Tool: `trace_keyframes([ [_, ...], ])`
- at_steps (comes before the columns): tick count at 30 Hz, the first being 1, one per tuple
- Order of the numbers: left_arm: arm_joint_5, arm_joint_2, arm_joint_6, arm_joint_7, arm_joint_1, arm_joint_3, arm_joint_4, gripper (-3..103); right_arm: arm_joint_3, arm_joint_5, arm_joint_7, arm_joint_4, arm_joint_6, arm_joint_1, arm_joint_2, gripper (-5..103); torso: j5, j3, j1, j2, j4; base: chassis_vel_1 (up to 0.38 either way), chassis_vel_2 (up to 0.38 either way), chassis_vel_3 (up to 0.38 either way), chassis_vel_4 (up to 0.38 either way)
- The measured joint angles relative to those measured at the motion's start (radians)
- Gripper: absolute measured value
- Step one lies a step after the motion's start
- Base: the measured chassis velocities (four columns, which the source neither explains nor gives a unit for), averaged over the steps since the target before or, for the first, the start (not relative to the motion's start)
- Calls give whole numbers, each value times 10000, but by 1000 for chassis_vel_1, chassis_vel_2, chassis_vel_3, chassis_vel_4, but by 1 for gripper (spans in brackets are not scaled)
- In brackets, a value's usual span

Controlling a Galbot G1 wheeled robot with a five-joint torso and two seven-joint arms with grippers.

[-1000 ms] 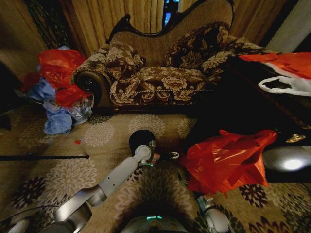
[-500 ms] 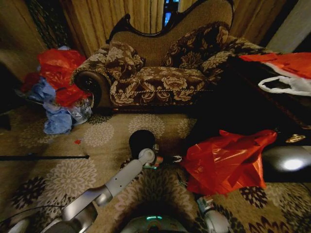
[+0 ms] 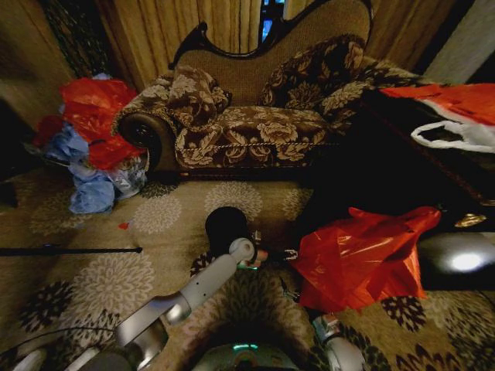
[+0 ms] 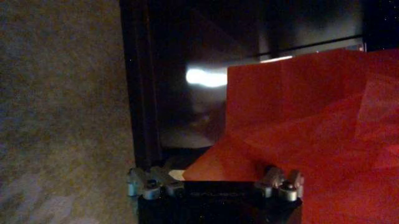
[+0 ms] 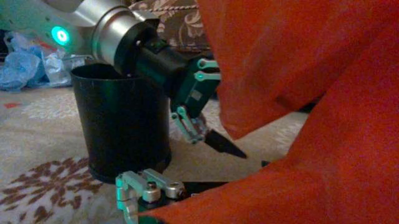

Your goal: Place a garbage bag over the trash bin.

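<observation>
The small black trash bin (image 3: pixel 225 222) stands upright on the patterned carpet in front of the sofa. The red-orange garbage bag (image 3: pixel 360 256) hangs crumpled above the floor to the bin's right, held up by my right gripper (image 5: pixel 187 198), which is open; the plastic (image 5: pixel 324 93) drapes over the fingers. My left gripper (image 3: pixel 280 253) reaches past the bin (image 5: pixel 121 119) to the bag's near edge and stands open, its teal fingers (image 5: pixel 190 116) spread beside the plastic. A corner of the bag (image 4: pixel 311 135) lies between its jaws in the left wrist view.
A patterned sofa (image 3: pixel 255 116) stands behind the bin. Red and pale blue bags (image 3: pixel 89 139) pile up at the left. A dark table (image 3: pixel 456 224) at the right carries a red bag and a white handled bag (image 3: pixel 456 135). A black rod (image 3: pixel 69 250) lies on the carpet.
My left arm has swung to the right, past the bin, bringing its gripper up to the bag's edge. The bag and right arm have barely shifted.
</observation>
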Motion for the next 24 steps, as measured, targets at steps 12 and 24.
trace_keyframes([
  [12,348,-320,-3,157,-31,-12,202,50,5,-47,-6,-23,54,-96,45,100,-1,0,0,0,0,0,0,0,0],
  [24,516,-354,-4,326,-23,-83,32,23,41,-89,2,15,91,-180,51,100,-2,0,0,0,0,0,0,0,0],
])
